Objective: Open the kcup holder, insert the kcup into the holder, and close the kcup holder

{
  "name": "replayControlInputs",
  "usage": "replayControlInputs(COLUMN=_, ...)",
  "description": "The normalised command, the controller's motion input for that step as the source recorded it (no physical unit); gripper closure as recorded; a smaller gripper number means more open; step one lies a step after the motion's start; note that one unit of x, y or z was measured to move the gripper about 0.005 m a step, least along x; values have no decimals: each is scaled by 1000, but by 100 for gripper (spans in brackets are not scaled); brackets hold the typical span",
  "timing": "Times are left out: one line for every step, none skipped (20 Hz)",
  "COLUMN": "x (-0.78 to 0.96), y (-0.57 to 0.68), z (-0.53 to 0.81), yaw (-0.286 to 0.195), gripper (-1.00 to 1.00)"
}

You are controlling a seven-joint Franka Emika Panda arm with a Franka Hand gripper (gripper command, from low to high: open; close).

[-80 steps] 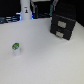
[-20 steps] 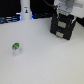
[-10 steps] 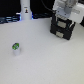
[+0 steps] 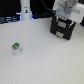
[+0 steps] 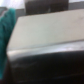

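White table (image 4: 40,62): kcup (image 4: 16,48), kcup holder (image 4: 62,28)

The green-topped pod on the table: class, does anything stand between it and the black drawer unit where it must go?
Nothing visible does. The pod stands alone at the exterior view's left, and only bare white table stretches to the drawer unit at the right. The white robot base stands at the back, off that line.

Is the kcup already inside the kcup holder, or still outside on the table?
Outside. The kcup stands alone on the white table, far from the black kcup holder, where the arm is.
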Motion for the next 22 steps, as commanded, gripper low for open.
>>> replayControlInputs(x=-287, y=88, z=-17, yaw=-14, gripper=100)
replayControlInputs(x=-153, y=60, z=-17, yaw=-14, gripper=100)
replayControlInputs(x=57, y=52, z=-15, yaw=-13, gripper=100)
replayControlInputs(x=179, y=49, z=20, yaw=-24, gripper=100)
replayControlInputs(x=389, y=46, z=66, yaw=-36, gripper=100)
replayControlInputs(x=443, y=23, z=65, yaw=-46, gripper=100)
replayControlInputs(x=552, y=15, z=121, yaw=-56, gripper=100)
replayControlInputs(x=752, y=-58, z=203, yaw=-65, gripper=100)
replayControlInputs(x=772, y=-73, z=226, yaw=-63, gripper=100)
replayControlInputs(x=752, y=-127, z=246, yaw=-61, gripper=100)
replayControlInputs(x=705, y=-99, z=237, yaw=-60, gripper=100)
replayControlInputs(x=681, y=-102, z=234, yaw=-59, gripper=100)
replayControlInputs(x=723, y=-111, z=243, yaw=-62, gripper=100)
replayControlInputs(x=756, y=-127, z=243, yaw=-64, gripper=100)
replayControlInputs(x=745, y=-145, z=224, yaw=-62, gripper=100)
replayControlInputs(x=301, y=-104, z=64, yaw=-46, gripper=100)
replayControlInputs(x=608, y=-195, z=152, yaw=-38, gripper=100)
replayControlInputs(x=247, y=-115, z=50, yaw=-34, gripper=100)
replayControlInputs(x=353, y=-142, z=49, yaw=-41, gripper=100)
replayControlInputs(x=903, y=-198, z=154, yaw=-44, gripper=100)
replayControlInputs(x=984, y=-56, z=246, yaw=50, gripper=100)
replayControlInputs(x=983, y=-219, z=199, yaw=-55, gripper=100)
